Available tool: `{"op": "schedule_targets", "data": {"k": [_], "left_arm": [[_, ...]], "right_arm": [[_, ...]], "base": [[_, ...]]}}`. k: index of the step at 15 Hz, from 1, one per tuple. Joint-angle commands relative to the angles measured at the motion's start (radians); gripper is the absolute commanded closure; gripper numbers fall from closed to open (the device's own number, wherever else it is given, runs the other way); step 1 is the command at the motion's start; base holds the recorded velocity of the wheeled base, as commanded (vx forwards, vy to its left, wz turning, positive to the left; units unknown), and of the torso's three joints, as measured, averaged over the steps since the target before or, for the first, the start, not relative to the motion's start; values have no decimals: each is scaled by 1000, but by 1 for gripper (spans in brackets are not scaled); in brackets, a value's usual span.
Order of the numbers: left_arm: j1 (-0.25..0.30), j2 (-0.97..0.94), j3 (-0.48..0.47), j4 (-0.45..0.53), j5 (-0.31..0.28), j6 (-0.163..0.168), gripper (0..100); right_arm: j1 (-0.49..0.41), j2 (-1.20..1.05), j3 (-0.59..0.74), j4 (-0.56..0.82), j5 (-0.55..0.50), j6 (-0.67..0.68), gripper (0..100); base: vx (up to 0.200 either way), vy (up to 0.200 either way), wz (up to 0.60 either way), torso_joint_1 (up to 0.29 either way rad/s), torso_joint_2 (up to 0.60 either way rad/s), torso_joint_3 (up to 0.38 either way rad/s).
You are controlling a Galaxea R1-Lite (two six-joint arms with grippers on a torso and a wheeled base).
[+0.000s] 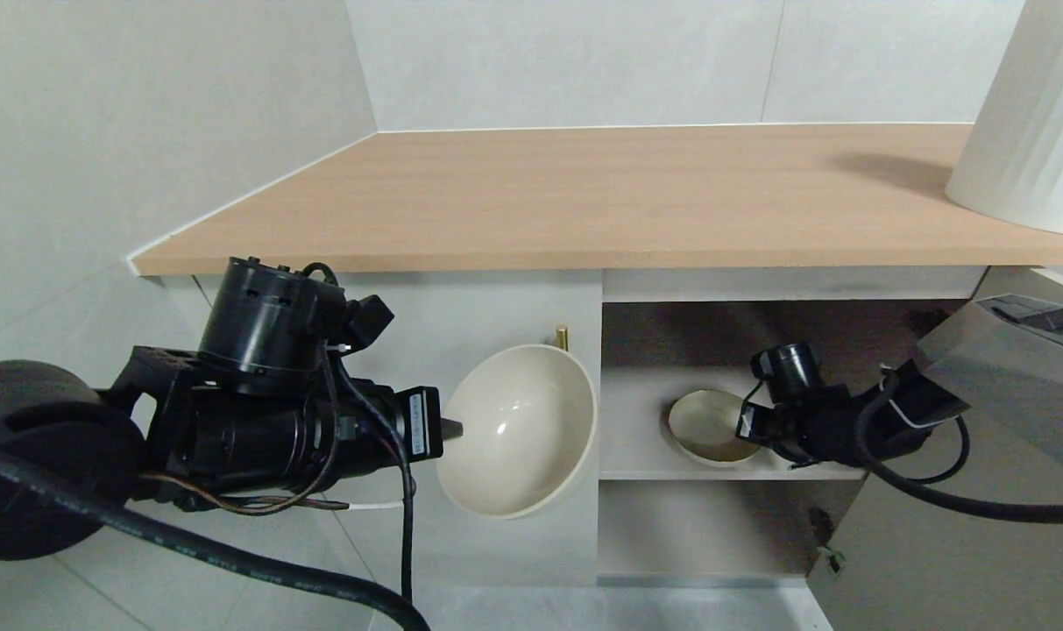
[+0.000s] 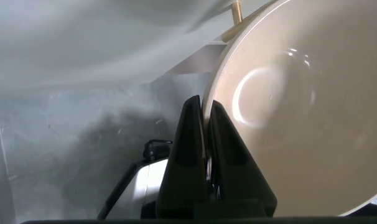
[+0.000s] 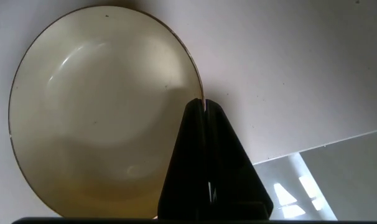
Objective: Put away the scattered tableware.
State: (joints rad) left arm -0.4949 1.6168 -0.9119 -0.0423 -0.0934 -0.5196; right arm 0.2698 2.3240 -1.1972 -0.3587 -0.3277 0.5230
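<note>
Head view finds us mid-stowing: right gripper (image 1: 747,426) jaws pinch the rim of the plate (image 1: 705,424) on the shelf (image 1: 634,429) at four o'clock, left gripper (image 1: 454,429) jaws pinch the rim of the bowl (image 1: 524,436) at nine o'clock; next, we judge, release plate, shelve bowl.

My head camera looks down from farther back at the cabinet (image 1: 636,438), while my wrist cameras peer closely along my left pincer (image 2: 204,109) and right pincer (image 3: 204,107) at the bowl (image 1: 518,434) and plate (image 1: 711,425), which the head camera sees too.
</note>
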Motion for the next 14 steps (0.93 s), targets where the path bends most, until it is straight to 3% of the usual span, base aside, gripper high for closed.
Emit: {"op": "schedule_targets", "data": {"k": [1,4,5,10,12,14], "left_arm": [[1,5,-1,-1,0,1,100],[-1,5,1,-1,0,1,100],[-1,5,1,-1,0,0,100],[-1,5,1,-2,0,0,100],[-16,12,1,-2,3,0,100],[-54,41,2,-1,44,0,100]], "right_arm": [[0,3,-2,0,-1,0,100],[0,8,-4,-2,-2,0,100],[-1,8,-8,-2,-4,0,0],[-1,5,-12,-3,-11,12,0],[0,-23,-1,4,-10,15,0],[19,-103,64,6,9,9,0]], "base": [[0,0,0,0,0,0],[0,0,0,0,0,0],[0,0,0,0,0,0],[0,0,0,0,0,0],[0,0,0,0,0,0],[0,0,0,0,0,0]]}}
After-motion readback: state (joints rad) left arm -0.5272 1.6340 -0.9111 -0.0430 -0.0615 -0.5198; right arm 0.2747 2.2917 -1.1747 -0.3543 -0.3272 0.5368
